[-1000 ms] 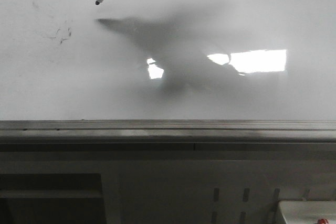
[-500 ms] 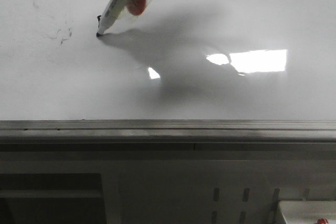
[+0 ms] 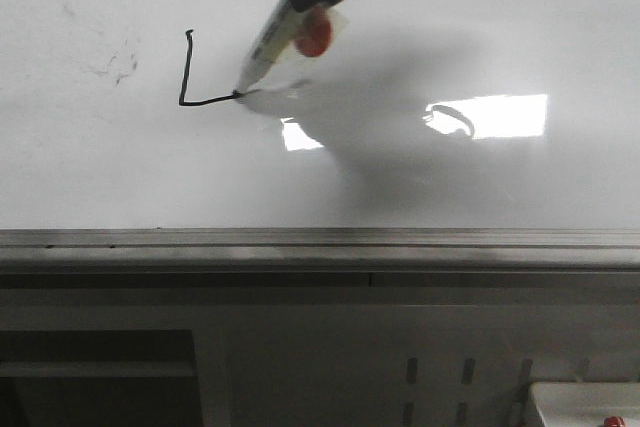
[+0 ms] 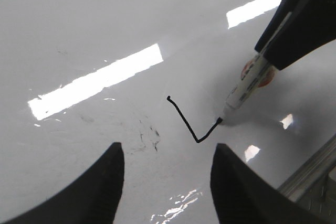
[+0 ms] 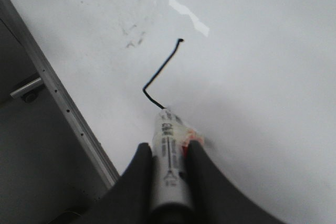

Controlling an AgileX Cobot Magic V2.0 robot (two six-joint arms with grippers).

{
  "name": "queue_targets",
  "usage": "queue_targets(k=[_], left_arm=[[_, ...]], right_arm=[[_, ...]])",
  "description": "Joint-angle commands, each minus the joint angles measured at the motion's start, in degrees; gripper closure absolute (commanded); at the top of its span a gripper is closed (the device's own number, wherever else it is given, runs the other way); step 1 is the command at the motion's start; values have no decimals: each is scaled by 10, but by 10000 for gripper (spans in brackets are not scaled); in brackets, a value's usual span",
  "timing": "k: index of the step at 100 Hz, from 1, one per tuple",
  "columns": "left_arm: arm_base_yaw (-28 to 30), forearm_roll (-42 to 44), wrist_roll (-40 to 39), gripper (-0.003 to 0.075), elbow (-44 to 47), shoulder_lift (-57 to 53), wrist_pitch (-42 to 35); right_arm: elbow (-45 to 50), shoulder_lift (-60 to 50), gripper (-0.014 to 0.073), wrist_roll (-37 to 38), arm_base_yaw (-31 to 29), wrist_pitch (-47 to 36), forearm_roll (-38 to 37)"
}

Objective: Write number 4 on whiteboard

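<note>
The right gripper [image 5: 170, 169] clamps a marker [image 3: 262, 51], tip touching the whiteboard [image 3: 480, 177] at the end of an L-shaped stroke [image 3: 188, 77], the number 4 unfinished. The left gripper [image 4: 167, 182] hovers wide open, its fingers cut off by the frame. Faint grey smudges [image 3: 115, 65] are barely legible.

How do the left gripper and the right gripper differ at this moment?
The right gripper is shut on the marker, while the left gripper is open and holds nothing. The right gripper presses the marker tip on the whiteboard at the end of the black L-shaped stroke; the left gripper hangs above the board, apart from the stroke. Both have dark fingers.
</note>
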Motion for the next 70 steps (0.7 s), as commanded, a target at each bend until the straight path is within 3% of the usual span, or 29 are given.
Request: queue_targets(k=[1, 19, 44, 70], left_arm=[[2, -13, -5, 373, -14, -1, -43], [2, -13, -5, 373, -14, -1, -43], [2, -13, -5, 373, -14, -1, -43], [2, -12, -5, 373, -14, -1, -43]], right_arm=[[7, -33, 658, 0, -28, -23, -18], [25, -52, 658, 0, -55, -21, -12], [-21, -52, 658, 0, 14, -40, -1], [-58, -24, 658, 0, 13, -61, -20]])
